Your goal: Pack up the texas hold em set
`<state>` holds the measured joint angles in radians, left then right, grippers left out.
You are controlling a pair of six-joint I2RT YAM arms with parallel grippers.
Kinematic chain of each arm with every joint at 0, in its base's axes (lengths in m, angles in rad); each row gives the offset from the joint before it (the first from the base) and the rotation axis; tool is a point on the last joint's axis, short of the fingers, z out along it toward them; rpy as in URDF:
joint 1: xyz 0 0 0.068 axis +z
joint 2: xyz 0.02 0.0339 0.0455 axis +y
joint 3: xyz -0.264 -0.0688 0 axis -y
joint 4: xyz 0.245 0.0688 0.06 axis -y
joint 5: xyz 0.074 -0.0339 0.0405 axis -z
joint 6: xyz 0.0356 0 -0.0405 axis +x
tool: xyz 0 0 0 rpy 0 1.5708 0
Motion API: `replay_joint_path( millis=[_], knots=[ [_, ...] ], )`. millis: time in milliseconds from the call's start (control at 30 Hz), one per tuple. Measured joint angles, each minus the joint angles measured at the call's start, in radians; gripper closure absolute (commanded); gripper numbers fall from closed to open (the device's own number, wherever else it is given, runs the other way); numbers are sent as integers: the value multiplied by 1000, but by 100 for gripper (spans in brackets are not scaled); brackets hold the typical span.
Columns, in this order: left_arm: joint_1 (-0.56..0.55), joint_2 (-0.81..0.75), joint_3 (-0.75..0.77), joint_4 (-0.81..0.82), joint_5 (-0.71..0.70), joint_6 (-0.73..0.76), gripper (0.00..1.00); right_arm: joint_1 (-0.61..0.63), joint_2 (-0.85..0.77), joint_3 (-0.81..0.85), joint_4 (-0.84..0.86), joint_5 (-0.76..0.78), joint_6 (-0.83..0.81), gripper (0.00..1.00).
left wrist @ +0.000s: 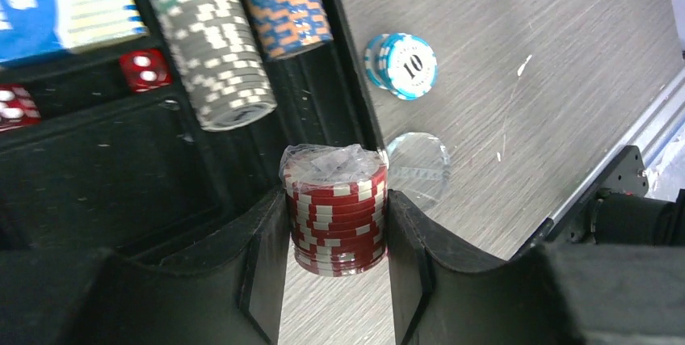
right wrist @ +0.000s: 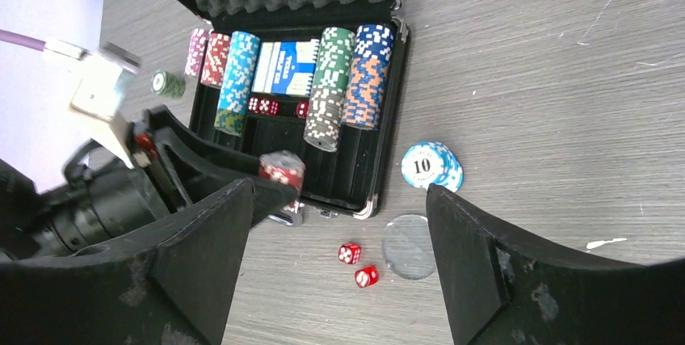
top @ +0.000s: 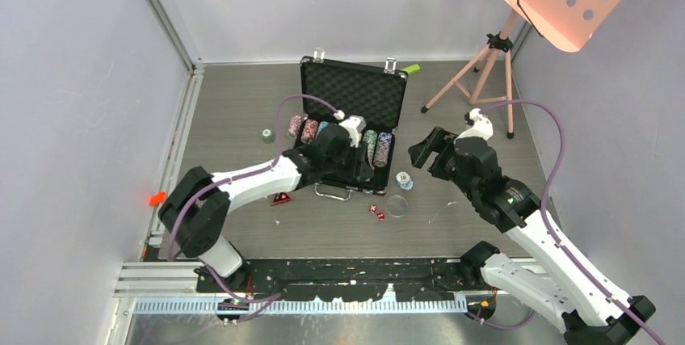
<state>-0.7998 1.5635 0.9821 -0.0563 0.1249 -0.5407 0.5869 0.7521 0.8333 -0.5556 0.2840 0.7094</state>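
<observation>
Left gripper (left wrist: 335, 228) pinches plastic-wrapped red-and-white chip stack (left wrist: 335, 191) at open black foam-lined briefcase (top: 352, 90) near edge; top view hides stack behind left arm (top: 250, 179). Right gripper (right wrist: 341, 199) spread wide beside case, empty.

The open black briefcase (top: 355, 90) rests near the middle of the grey wood-grain table (top: 242, 103). A short blue chip stack (top: 404, 180), the clear disc (top: 397, 205) and two red dice (top: 373, 209) are located near its front right corner. The red triangle (top: 282, 198) is located front-left, a small green chip stack (top: 267, 135) to the left, and the pink tripod (top: 485, 70) rear-right.
</observation>
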Motion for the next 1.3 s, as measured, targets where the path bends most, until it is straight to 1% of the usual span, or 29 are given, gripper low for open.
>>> replay_joint_path(
  millis=[233, 500, 767, 833, 933, 1000, 1233, 1267, 1300],
  knots=[
    [-71, 58, 3, 76, -12, -74, 100, 0, -13, -6, 0, 34, 2, 16],
    [-76, 124, 6, 142, -43, -92, 100, 0, -13, -12, -2, 36, 2, 16],
    [-76, 231, 65, 168, -61, -85, 99, 0, -13, -12, -7, 36, 1, 16],
    [-76, 249, 71, 169, -72, -84, 94, 0, -13, -12, -7, 35, 0, 16],
    [-76, 267, 91, 150, -108, -88, 76, 0, -13, -12, -9, 33, -3, 16],
    [-76, 268, 98, 147, -134, -90, 67, 0, -13, -12, -10, 33, -7, 16],
    [-76, 268, 119, 141, -159, -109, 47, 0, -10, -12, -12, 28, -22, 16],
    [-76, 268, 121, 141, -158, -111, 46, 0, -6, -12, -14, 27, -23, 16],
    [-76, 268, 123, 141, -158, -111, 39, 0, -1, -12, -20, 24, -23, 16]
  ],
)
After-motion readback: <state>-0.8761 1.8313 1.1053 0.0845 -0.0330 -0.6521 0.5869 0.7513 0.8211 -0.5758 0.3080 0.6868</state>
